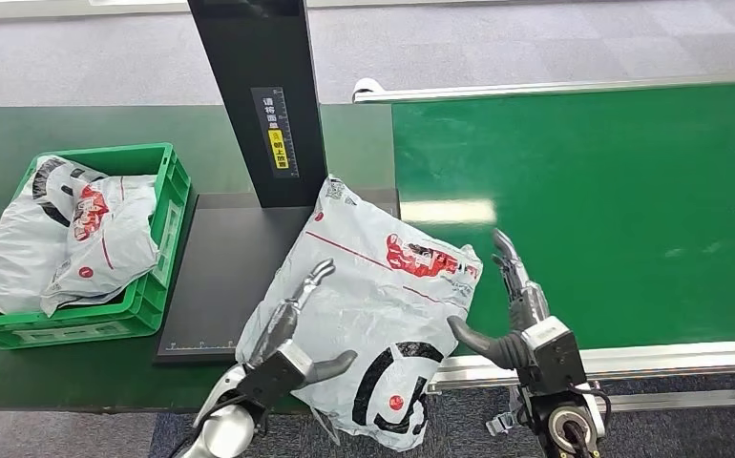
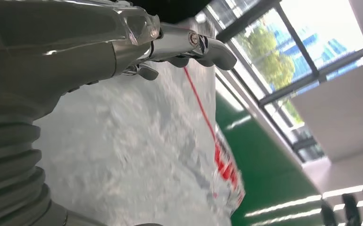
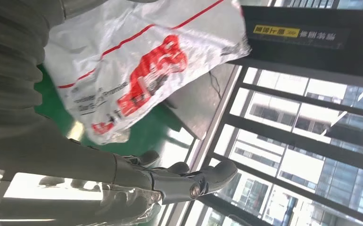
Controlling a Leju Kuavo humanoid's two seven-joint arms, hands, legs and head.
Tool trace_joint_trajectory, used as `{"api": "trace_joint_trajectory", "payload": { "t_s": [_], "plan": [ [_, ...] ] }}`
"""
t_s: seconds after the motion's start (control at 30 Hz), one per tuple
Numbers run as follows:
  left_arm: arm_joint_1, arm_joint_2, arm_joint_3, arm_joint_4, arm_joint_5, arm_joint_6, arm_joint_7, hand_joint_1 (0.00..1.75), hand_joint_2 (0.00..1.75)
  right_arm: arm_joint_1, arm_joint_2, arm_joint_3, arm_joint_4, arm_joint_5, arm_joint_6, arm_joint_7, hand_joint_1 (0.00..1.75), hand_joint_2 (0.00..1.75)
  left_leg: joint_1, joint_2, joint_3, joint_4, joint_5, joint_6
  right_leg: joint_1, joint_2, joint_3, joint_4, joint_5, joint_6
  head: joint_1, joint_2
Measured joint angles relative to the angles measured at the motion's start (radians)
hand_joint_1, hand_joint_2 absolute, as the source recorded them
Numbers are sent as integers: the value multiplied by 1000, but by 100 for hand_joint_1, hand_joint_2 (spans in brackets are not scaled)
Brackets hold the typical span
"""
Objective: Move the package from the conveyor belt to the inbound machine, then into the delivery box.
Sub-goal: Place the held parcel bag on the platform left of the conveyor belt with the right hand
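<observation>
The package [image 1: 373, 296] is a grey plastic mail bag with red and black print. It lies slanted across the black plate of the inbound machine [image 1: 220, 277] and the near left corner of the green conveyor belt [image 1: 612, 210], and its lower end hangs past the table's front edge. My left hand [image 1: 292, 334] is open over its lower left part, fingers straight along the bag [image 2: 137, 155] and thumb laid over it. My right hand [image 1: 516, 315] is at its right edge: the thumb touches the bag [image 3: 137, 70], while the straight fingers [image 3: 203, 181] stand apart from it.
A green crate [image 1: 168, 205] with several grey bags in it stands on the dark table at the left. The machine's black post [image 1: 259, 95] rises just behind the package. The belt's metal rail [image 1: 631, 361] runs along the front right.
</observation>
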Motion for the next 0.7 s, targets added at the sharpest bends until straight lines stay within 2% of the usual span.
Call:
{"api": "trace_joint_trajectory", "payload": {
  "t_s": [0.4, 0.6, 0.63, 0.7],
  "plan": [
    [-106, -10, -149, 214, -121, -48, -48, 0, 175, 58, 30, -85, -43, -3, 0, -29, 0, 175, 0, 0, 0, 0, 0, 0, 0, 0, 1, 0, 0, 0, 0, 0],
    [-165, -29, -213, 327, -171, -14, -52, 0, 175, 49, 33, -99, -49, -15, -9, -34, 0, 175, 0, 0, 1, 0, 0, 0, 0, 0, 1, 0, 0, 0, 0, 0],
    [-173, -32, -222, 340, -187, 8, -43, 15, 175, 48, 34, -102, -52, -18, -10, -33, 0, 175, 0, 0, 1, 0, 0, 0, 0, 0, 1, 0, 0, 0, 0, 0],
    [-191, -40, -245, 366, -247, 88, -8, 101, 175, 47, 38, -109, -62, -24, -12, -32, 0, 175, 0, 0, 1, 0, 0, 0, 0, 0, 1, 0, 0, 0, 0, 0]
  ]
}}
